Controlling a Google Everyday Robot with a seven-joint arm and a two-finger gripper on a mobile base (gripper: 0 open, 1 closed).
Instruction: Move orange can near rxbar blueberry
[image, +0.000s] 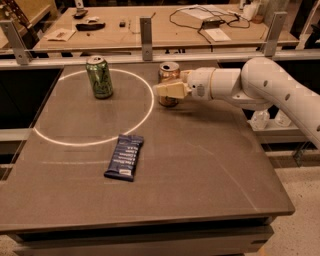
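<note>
Claw (170, 91) by one orange can (168, 73), one rxbar (125, 157)

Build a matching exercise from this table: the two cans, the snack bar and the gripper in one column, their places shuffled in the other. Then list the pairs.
Column one
1. green drink can
2. copper-orange drink can
3. dark navy wrapped snack bar
4. cream-coloured gripper

Column two
A. lying flat, nearest the camera
B. standing inside the white circle
C. reaching in from the right, in front of a can
D. standing just outside the circle's right side

Pairs: 1-B; 2-D; 3-A; 4-C
</note>
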